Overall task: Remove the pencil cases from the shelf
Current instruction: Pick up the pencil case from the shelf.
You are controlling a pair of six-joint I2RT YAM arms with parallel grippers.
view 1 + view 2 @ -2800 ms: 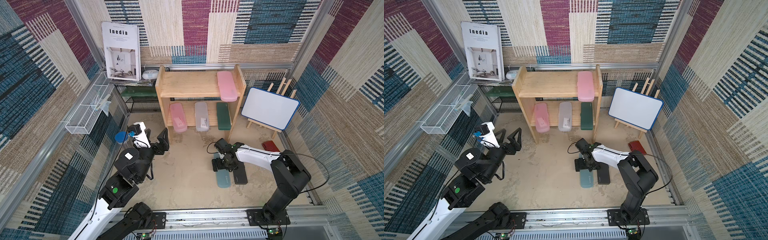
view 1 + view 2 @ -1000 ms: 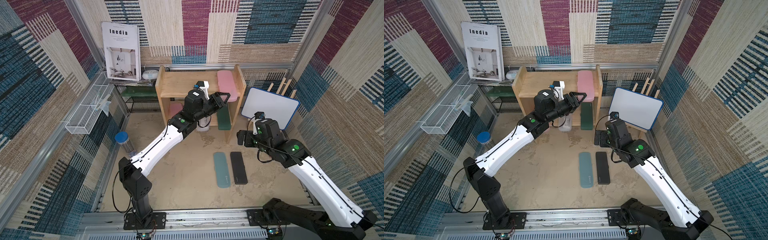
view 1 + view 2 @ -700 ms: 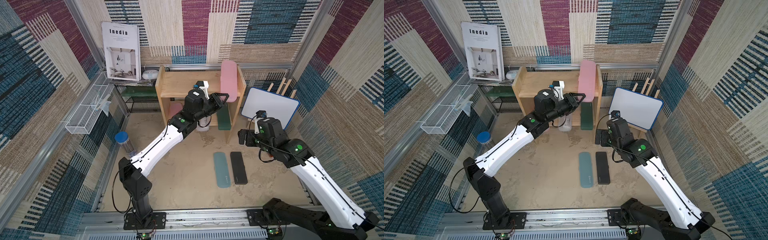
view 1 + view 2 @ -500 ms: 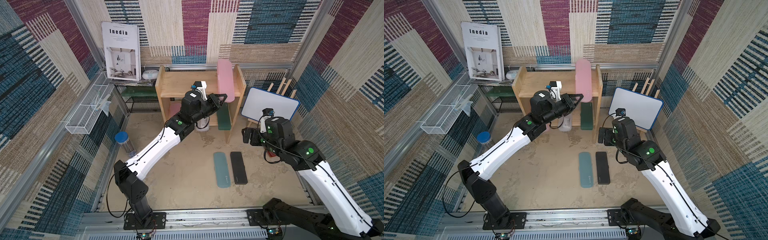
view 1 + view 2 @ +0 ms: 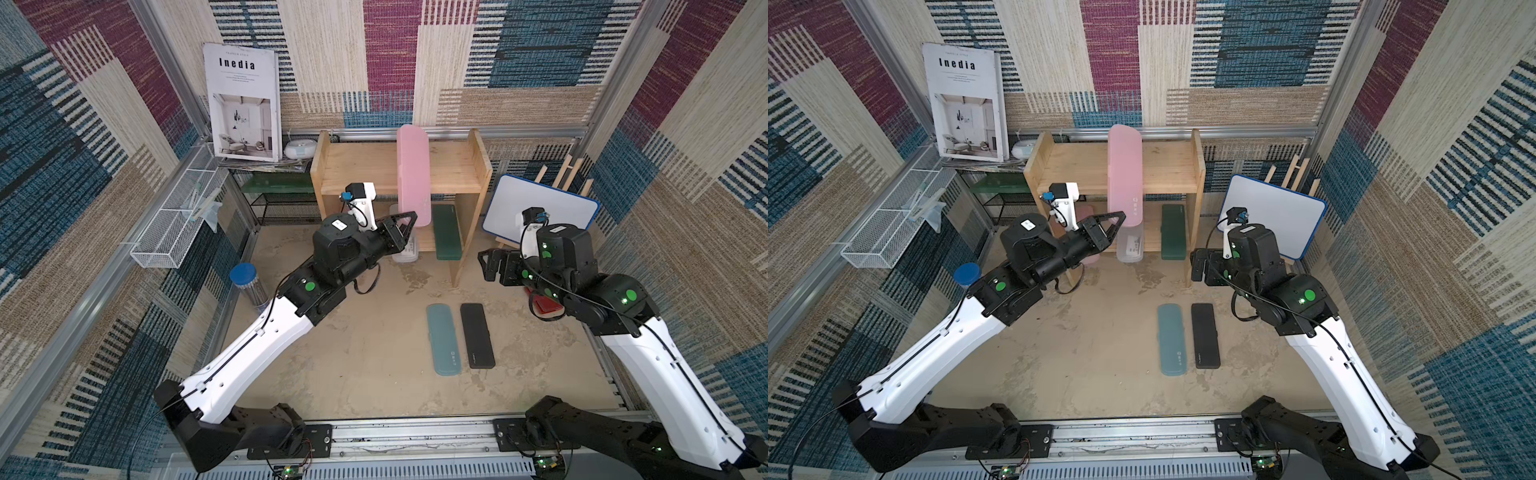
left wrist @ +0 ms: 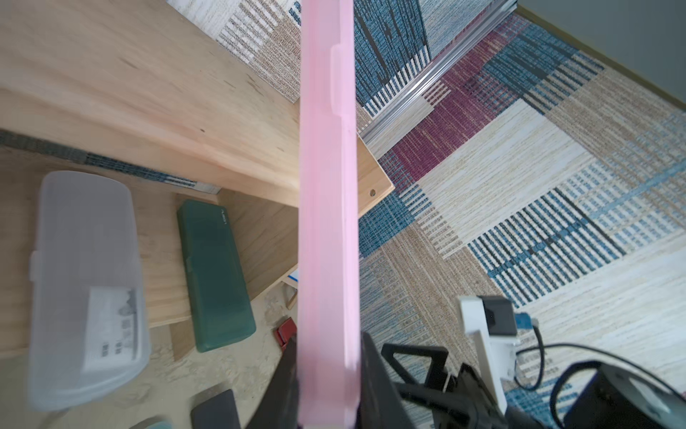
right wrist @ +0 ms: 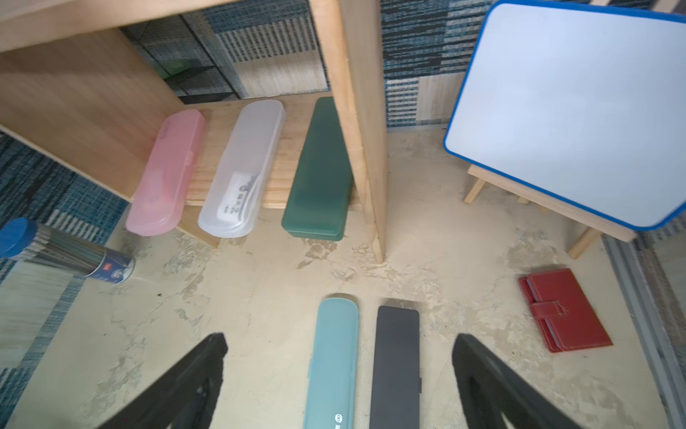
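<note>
A: Which step? Start near.
B: Two are down. The light blue case (image 5: 444,340) and the black case (image 5: 478,336) lie flat, side by side, on the sandy worktop. Both are smooth matte plastic, long, with rounded ends. The right fingers (image 7: 208,364) are raised off to the right of them, spread wide and holding nothing.
A: Left?
B: The left fingers (image 5: 401,218) pinch the near end of a pink case (image 5: 412,174). It's translucent, thin edge-on in the wrist view, and tipped up steeply over the top board. I'd call it mid-removal of the third case.
A: Next?
B: Probably pull it clear of the shelf (image 5: 361,170), level it and lay it beside those two. It's an end grip on slick plastic, so it could swing or slip.
A: Rest?
B: The lower tier holds a second pink case (image 7: 167,174), a frosted case (image 7: 243,167) with paper inside and an opaque dark green case (image 7: 319,167). All three overhang the front lip. The shelf is pale wood with visible grain.
</note>
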